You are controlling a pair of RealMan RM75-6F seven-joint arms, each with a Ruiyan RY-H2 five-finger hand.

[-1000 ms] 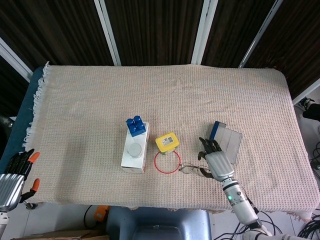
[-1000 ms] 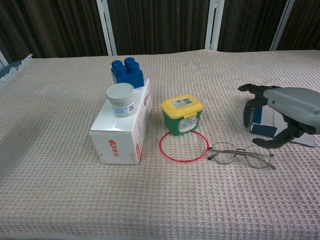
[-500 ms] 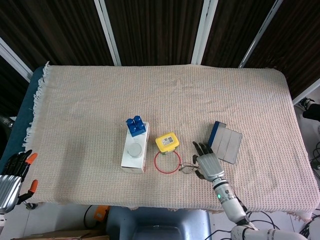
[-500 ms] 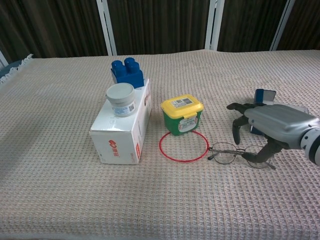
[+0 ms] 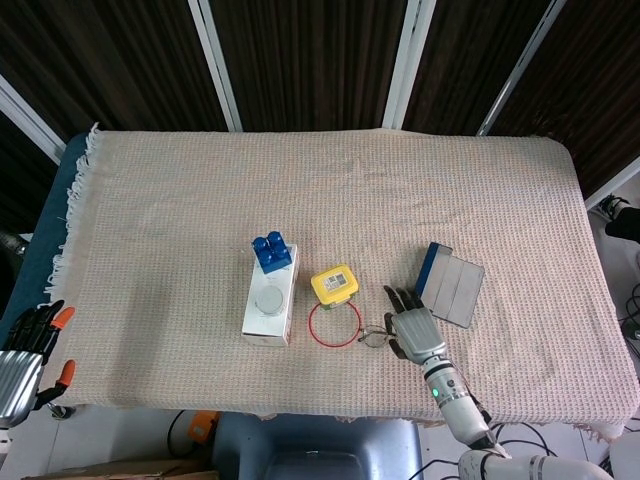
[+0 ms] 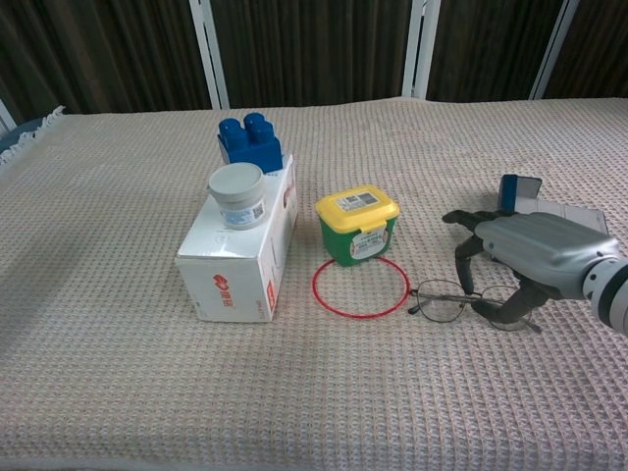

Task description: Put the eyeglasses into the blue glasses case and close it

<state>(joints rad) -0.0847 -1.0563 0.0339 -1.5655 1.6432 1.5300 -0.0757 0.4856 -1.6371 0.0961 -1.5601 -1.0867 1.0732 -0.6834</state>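
The thin-framed eyeglasses (image 6: 444, 300) lie flat on the woven cloth, right of the red ring; the head view shows their left lens (image 5: 373, 336). My right hand (image 6: 524, 257) arches over their right lens, fingers (image 6: 464, 267) pointing down at the bridge and thumb across the lens's near side. No clear grip shows, and nothing is lifted. From above, the right hand (image 5: 413, 328) covers that half of the glasses. The blue glasses case (image 5: 452, 284) lies open just behind the hand, its blue end (image 6: 519, 190) visible. My left hand (image 5: 24, 348) hangs off the table's near-left corner, holding nothing.
A white carton (image 6: 241, 245) carries a blue block (image 6: 249, 140) and a small white jar (image 6: 236, 194). A green tub with a yellow lid (image 6: 357, 224) stands beside it, with a red ring (image 6: 360, 286) lying in front. The cloth's front edge is near the hand.
My right hand came forward and left from the case, dropped onto the glasses' right lens, and in the last half second settled slightly lower. The glasses have not moved.
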